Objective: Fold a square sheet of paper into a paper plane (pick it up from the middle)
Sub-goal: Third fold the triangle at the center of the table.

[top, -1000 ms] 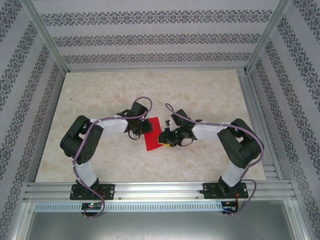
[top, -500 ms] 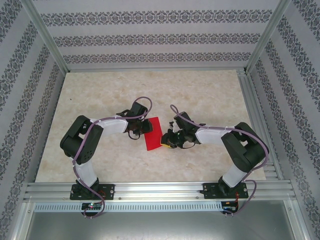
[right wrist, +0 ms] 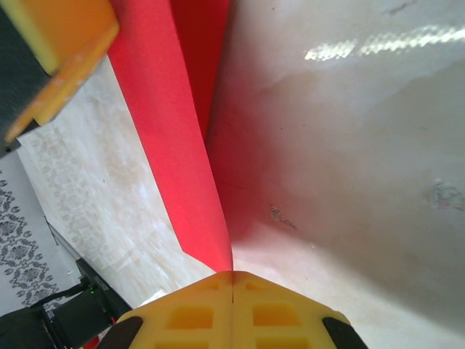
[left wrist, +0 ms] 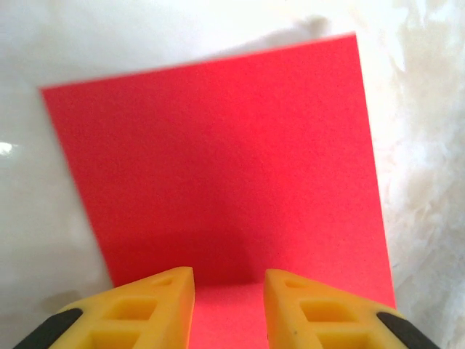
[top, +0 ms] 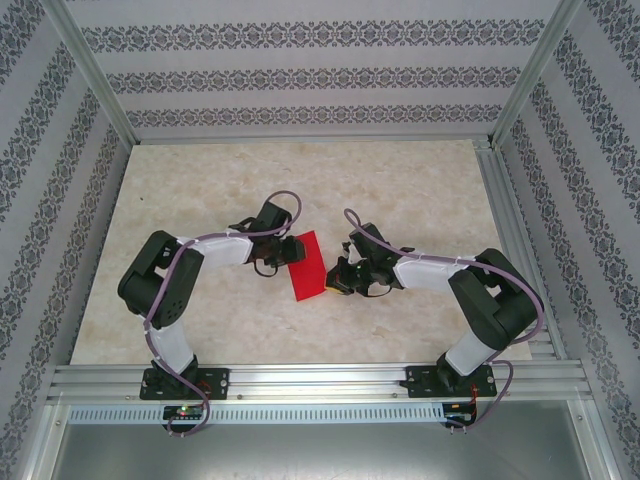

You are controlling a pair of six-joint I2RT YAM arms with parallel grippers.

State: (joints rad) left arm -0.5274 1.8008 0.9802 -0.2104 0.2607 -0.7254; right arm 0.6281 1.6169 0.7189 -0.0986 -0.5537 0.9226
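**Red paper sheet (top: 306,265) at the middle of the counter (top: 200,190), between the two arms.**

The left fingers (left wrist: 163,302) stand apart at the sheet's left edge, and red paper shows in the gap between them. The right fingers (right wrist: 192,316) are closed tip to tip on the sheet's right edge. From that pinch the paper rises steeply off the counter, casting a red reflection on the surface beside it.

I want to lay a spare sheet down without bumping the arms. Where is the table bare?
Bare: the wide table strip between the arms and the back wall, and the near patch between the two bases. Crowded: the middle, where left gripper and right gripper meet at the red paper.
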